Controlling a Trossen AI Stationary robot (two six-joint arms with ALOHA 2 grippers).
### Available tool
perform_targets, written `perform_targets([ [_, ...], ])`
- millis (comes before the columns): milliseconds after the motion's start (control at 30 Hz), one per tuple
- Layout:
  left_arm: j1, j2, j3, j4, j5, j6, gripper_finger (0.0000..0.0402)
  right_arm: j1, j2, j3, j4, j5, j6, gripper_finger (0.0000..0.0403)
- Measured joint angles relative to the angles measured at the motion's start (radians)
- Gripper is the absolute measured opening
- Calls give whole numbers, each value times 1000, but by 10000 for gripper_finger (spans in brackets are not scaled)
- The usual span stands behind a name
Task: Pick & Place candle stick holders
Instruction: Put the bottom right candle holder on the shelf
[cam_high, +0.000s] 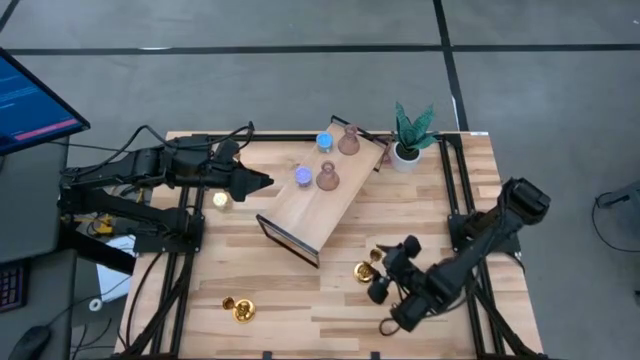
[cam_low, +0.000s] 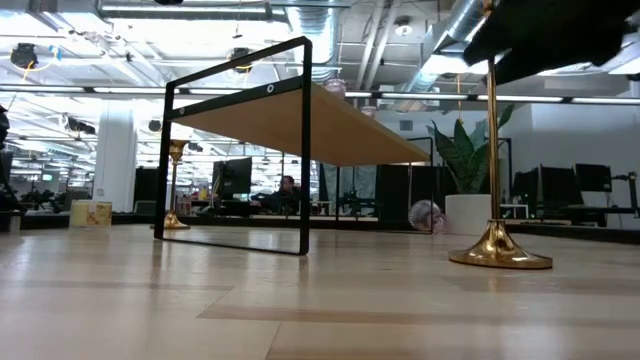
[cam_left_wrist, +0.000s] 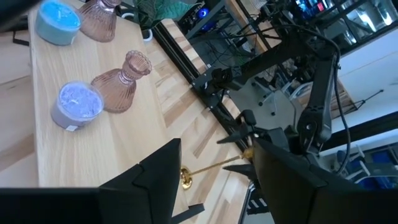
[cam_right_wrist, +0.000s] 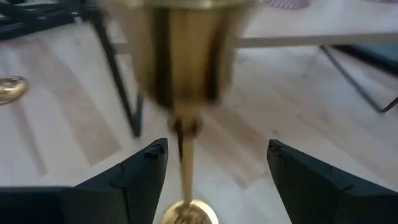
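**A:** Right gripper (cam_high: 384, 284) is down at the near right of the table (cam_high: 470, 215), hanging over a tall gold candle stick holder (cam_low: 497, 160) that stands upright on its round base. Fingers spread wide, one each side of the stem, touching nothing.

**B:** So empty-handed. And the left?

**A:** Left gripper (cam_high: 262, 183) sits at the left edge of the raised wooden shelf (cam_high: 300, 215). Its own camera shows its fingers (cam_left_wrist: 155, 180) parted, with nothing between them.

**B:** What's up on the shelf?

**A:** Four pieces: a blue round holder (cam_high: 324, 142), a pink bulbous holder (cam_high: 348, 141) just beside it, and nearer, a violet round holder (cam_high: 302, 176) next to a second pink holder (cam_high: 327, 178).

**B:** And on the table itself?

**A:** A yellow round holder (cam_high: 221, 200) under the left arm, a gold holder (cam_high: 240, 309) standing near the front left, and another gold piece (cam_high: 364, 270) just beside the right gripper. A potted plant (cam_high: 409, 133) stands at the far right corner.
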Motion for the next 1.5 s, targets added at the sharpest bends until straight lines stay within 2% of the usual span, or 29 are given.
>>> perform_targets([
  [133, 0, 0, 0, 1, -2, -3, 199, -40, 0, 0, 0, 3, -39, 261],
  [233, 0, 0, 0, 1, -3, -3, 199, -48, 0, 0, 26, 3, -42, 226],
  [300, 0, 0, 0, 1, -3, -3, 199, -45, 0, 0, 57, 3, -51, 174],
  [400, 0, 0, 0, 1, -3, -3, 199, -36, -1, 0, 84, -2, -57, 54],
  [467, 0, 0, 0, 1, -3, -3, 199, -30, -12, 0, 84, -1, -54, 18],
  [567, 0, 0, 0, 1, -3, -3, 199, -43, -67, 0, 69, 1, -69, 7],
  [667, 0, 0, 0, 2, -16, -3, 199, -96, -159, 21, 32, 17, -193, 5],
  [800, 0, 0, 0, 3, -35, -3, 199, -249, -312, 64, 21, 33, -493, 4],
  [900, 0, 0, 0, 8, -49, -3, 199, -412, -427, 96, 92, -1, -787, 3],
  [967, 0, 0, 0, 9, -52, -3, 199, -527, -500, 107, 196, -76, -978, 3],
  [1033, 0, 0, 0, 9, -56, -3, 199, -645, -561, 107, 309, -195, -1132, 2],
  [1100, 0, 0, 0, 9, -64, -3, 199, -761, -596, 109, 391, -332, -1212, 2],
  [1267, 0, 0, 0, 16, -82, -7, 199, -981, -583, 108, 413, -585, -1235, 1],
  [1500, 0, 0, 0, 24, -109, -29, 199, -1085, -492, 107, 374, -693, -1266, 1],
])
